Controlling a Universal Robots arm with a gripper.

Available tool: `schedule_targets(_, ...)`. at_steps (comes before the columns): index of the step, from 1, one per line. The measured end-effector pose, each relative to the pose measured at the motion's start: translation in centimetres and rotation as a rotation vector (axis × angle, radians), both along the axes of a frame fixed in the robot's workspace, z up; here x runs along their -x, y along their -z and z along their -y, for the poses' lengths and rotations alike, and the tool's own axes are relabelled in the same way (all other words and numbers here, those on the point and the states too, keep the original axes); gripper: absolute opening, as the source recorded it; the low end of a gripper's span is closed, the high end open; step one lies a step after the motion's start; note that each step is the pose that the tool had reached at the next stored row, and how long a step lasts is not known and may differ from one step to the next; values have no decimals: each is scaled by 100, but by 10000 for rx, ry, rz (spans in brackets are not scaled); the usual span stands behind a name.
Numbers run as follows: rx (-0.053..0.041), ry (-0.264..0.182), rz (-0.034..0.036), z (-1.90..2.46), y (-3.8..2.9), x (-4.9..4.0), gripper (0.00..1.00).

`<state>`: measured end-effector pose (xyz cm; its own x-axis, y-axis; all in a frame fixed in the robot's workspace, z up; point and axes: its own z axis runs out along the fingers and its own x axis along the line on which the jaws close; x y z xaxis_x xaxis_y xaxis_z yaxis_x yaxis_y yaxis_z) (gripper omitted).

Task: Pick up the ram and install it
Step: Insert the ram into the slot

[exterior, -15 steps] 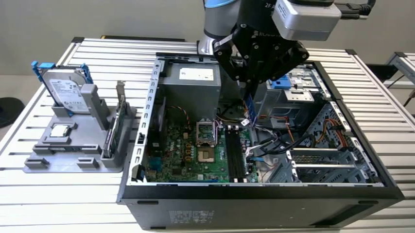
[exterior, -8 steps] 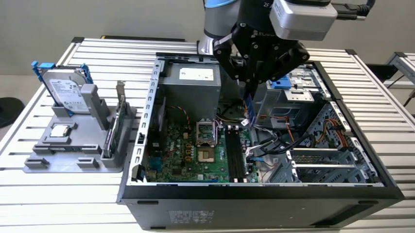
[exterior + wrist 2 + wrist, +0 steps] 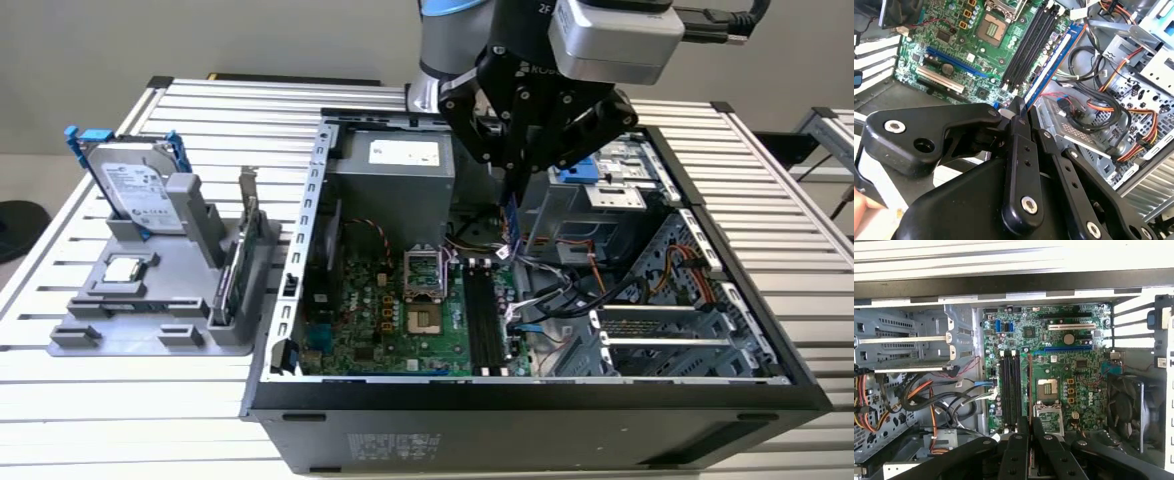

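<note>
My gripper [image 3: 511, 180] hangs inside the open computer case [image 3: 287, 300] and is shut on the ram [image 3: 510, 225], a slim stick held on edge with its length lying level above the board. In both wrist views the ram shows edge-on as a thin strip [image 3: 1051, 62] [image 3: 1029, 385] running out from the fingertips [image 3: 1015, 116] [image 3: 1037, 426]. It hovers over the motherboard [image 3: 387, 320], right next to the long black memory slots [image 3: 483, 320] [image 3: 1010, 390] [image 3: 1029, 45] and roughly parallel to them. Whether its lower edge touches a slot is not clear.
A grey holder [image 3: 100, 335] at the exterior view's left carries a silver hard drive [image 3: 134, 185] and a small square processor chip [image 3: 127, 268]. In the case are the power supply [image 3: 394, 170], the processor socket [image 3: 424, 290], loose cables [image 3: 574, 290] and a fan [image 3: 1124, 407].
</note>
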<state>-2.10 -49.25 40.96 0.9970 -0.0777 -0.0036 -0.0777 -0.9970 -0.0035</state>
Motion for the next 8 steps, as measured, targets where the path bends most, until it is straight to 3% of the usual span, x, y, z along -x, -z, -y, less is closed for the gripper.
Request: schedule_targets(8, 1, 4, -4, 0, 2, -12, 0)
